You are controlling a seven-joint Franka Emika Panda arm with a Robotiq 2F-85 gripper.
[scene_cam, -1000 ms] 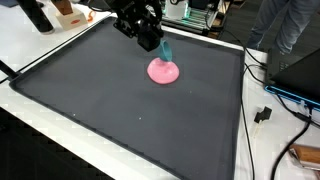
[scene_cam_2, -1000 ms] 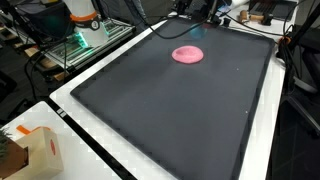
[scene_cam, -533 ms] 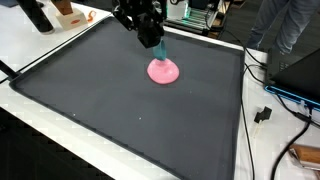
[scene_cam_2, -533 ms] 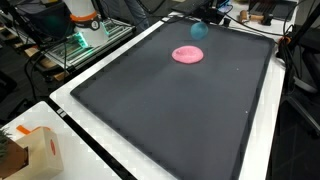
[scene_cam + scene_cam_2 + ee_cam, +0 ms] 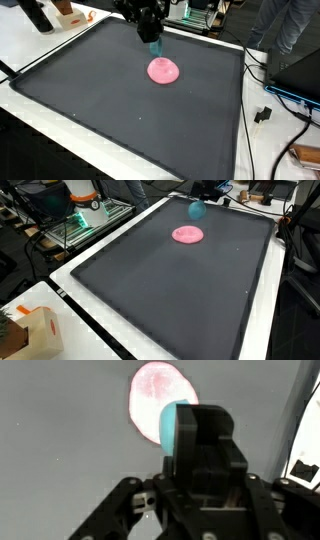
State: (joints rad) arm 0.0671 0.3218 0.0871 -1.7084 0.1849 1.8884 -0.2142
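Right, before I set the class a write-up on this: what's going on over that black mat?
A single robot arm is at work. Its pincer is shut on a small teal object and holds it in the air near one edge of the black mat. A flat pink piece lies on the mat close by, apart from the teal object. What the teal object is exactly cannot be told.
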